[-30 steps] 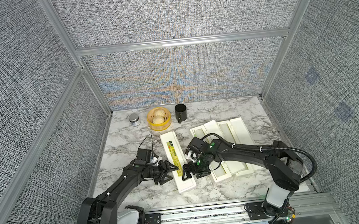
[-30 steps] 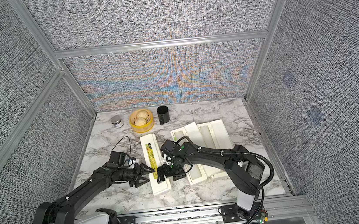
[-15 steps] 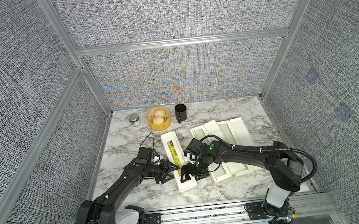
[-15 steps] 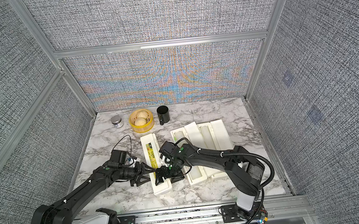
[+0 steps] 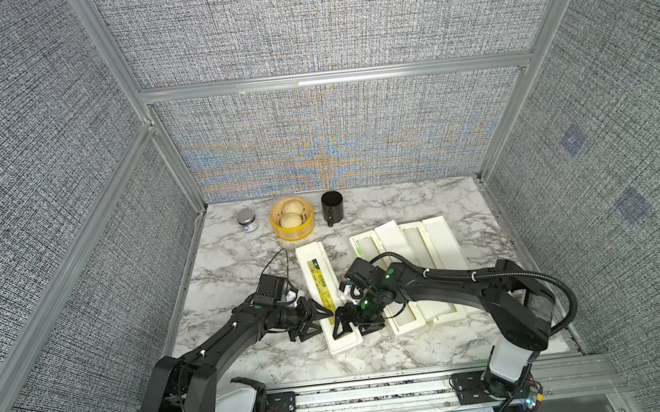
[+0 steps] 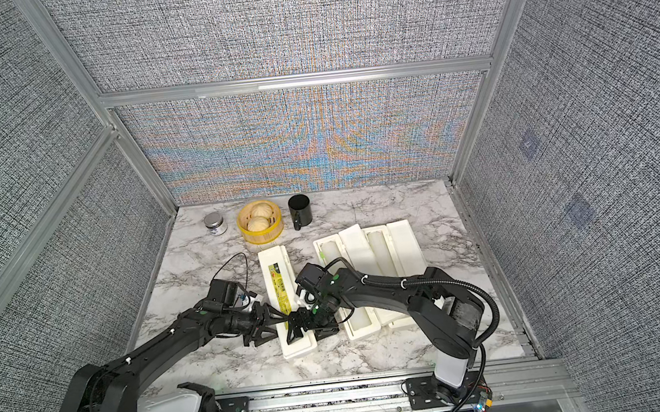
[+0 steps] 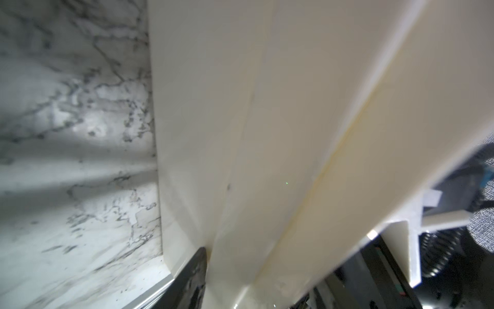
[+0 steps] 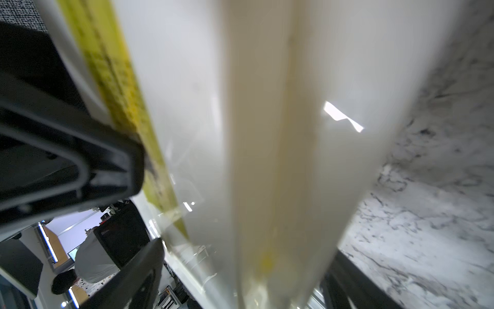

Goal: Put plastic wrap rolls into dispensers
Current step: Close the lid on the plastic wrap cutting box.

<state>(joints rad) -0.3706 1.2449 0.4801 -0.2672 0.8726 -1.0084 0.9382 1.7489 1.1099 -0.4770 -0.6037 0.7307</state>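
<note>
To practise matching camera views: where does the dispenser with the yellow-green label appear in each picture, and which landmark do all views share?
In a top view: labelled dispenser, just left of centre.
In a top view: labelled dispenser, further left.
Left wrist: labelled dispenser fills most of the picture.
Right wrist: labelled dispenser fills most, blurred.
Shared landmark: marble tabletop.

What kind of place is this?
Most likely a robot test booth, not a home kitchen: a left arm and right arm mounted on a metal rail, grey textured walls boxing everything in, and one small marble-look table.
</note>
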